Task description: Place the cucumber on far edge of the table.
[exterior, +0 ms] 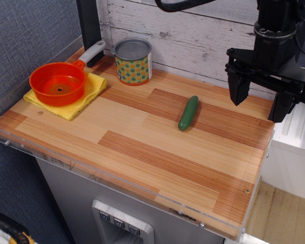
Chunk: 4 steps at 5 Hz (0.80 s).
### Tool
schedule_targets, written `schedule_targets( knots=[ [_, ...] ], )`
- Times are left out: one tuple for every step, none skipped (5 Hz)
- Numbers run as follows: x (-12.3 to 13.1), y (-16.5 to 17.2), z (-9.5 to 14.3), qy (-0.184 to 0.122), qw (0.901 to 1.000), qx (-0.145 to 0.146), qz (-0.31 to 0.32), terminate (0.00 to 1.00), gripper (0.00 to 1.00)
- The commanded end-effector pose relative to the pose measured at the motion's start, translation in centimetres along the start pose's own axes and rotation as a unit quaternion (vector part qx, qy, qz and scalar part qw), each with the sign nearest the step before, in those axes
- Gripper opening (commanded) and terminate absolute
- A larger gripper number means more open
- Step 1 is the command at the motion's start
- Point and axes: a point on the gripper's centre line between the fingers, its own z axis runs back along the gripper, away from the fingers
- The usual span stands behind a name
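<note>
Right now I see my claw (pixel 260 99) wide open and holding nothing, up over the table (pixel 142 152), with the cucumber (pixel 188 113) lying apart from it.

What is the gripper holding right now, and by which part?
Nothing. The gripper hangs open and empty above the right end of the table; the cucumber lies loose on the wood, apart from it.

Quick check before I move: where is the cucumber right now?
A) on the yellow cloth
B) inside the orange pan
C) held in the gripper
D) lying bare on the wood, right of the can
D: the cucumber lies on the table planks, right of the can, while the gripper hangs open and empty.
</note>
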Motion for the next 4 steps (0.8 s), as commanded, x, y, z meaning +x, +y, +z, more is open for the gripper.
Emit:
schedule_targets(
  knots=[
    [0.0,0.0,0.0,0.000,1.0000,0.000,0.000,0.00,1.00],
    [-0.4,2.4,-1.3,0.015,0.9993,0.000,0.034,0.00,1.00],
    [-0.3,5.0,-1.6,0.025,0.9972,0.026,0.066,0.00,1.00],
    [-1.4,7.5,-1.7,0.038,0.9888,0.093,0.110,0.00,1.00]
  ],
)
